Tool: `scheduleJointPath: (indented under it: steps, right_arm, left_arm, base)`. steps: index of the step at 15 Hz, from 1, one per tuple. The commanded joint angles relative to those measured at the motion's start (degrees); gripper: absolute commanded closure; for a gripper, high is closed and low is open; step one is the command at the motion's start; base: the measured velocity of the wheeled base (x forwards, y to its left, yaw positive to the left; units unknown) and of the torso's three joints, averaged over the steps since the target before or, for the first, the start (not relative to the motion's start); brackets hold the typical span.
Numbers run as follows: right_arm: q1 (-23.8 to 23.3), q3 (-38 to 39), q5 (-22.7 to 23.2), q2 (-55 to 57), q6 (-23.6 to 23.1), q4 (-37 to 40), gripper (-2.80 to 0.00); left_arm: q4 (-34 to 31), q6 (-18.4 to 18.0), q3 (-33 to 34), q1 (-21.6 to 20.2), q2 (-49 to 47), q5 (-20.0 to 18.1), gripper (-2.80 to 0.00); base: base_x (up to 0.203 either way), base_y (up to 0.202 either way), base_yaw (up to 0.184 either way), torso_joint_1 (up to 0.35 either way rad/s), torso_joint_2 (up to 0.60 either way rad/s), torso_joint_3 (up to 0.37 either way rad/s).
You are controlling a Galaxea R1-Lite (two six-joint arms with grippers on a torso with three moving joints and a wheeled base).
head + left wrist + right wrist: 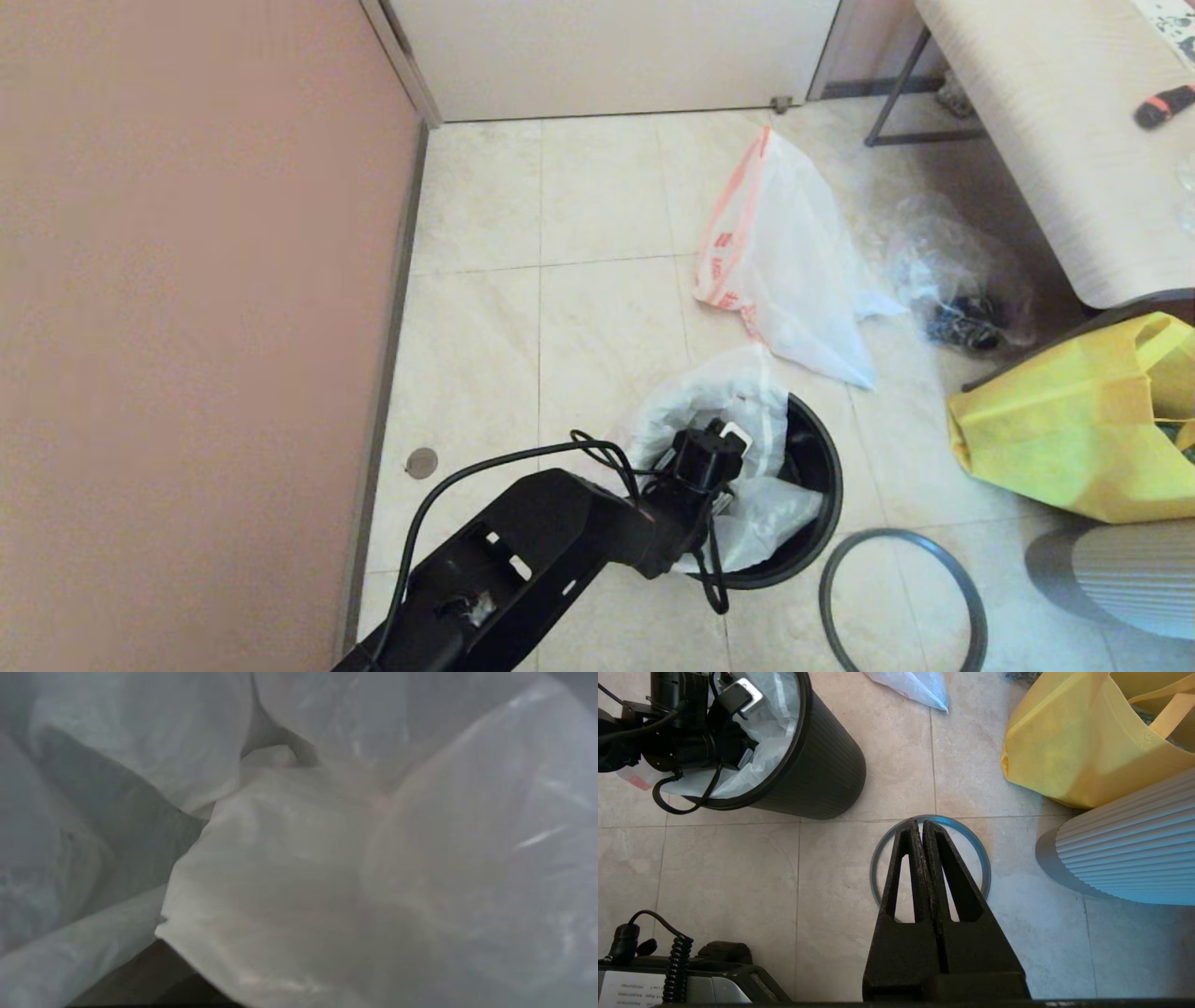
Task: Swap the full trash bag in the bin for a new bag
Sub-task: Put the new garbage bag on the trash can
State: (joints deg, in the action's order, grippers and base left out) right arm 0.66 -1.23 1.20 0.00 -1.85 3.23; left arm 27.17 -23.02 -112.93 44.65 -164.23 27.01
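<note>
The left tool (719, 471) is sunk into the new bag (709, 401), which lines the bin (826, 467). Its jaws are buried in plastic but closed narrow; whether they pinch any film cannot be told. The main risk is that lifting out drags the limp liner with it, since film bunches round the wrist and the cable loop hanging beside it could snag. The bag's edge is heaped high on the far and left side of the tool and leaves the right and near rim bare, so it may slide into the bin before it is clamped. The rim ring (934, 551) lies on the floor to the tool's right, directly under the right tool (921, 828), which hangs closed and empty. Beyond the left tool, well apart, the full trash bag (794, 271) sits on the floor. A clear bag (952, 280) and a yellow tote (1074, 439) crowd the right, near the desk (1055, 140).
</note>
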Motion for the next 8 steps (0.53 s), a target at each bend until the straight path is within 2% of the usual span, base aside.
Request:
scheduleJointPath:
  steps: [1,4,6,8]
  right_arm:
    - [0.04,0.00,0.03,0.09,0.00,0.02,0.00]
    - [0.04,0.00,0.03,0.09,0.01,0.02,0.00]
    - [0.04,0.00,0.03,0.09,-0.08,0.02,0.00]
    - [0.04,0.00,0.03,0.09,0.01,0.02,0.00]
  left_arm:
    - [0.31,0.00,0.08,0.53,1.05,0.24,0.00]
    - [0.67,1.49,0.58,2.23,3.43,1.02,0.00]
    - [0.20,3.52,0.69,4.83,5.50,1.20,0.00]
    - [0.22,3.52,0.70,6.11,5.83,1.12,0.00]
  base:
    - [0.000,0.000,0.000,0.000,0.00,0.000]
    - [0.000,0.000,0.000,0.000,0.00,0.000]
    - [0.000,0.000,0.000,0.000,0.00,0.000]
    - [0.000,0.000,0.000,0.000,0.00,0.000]
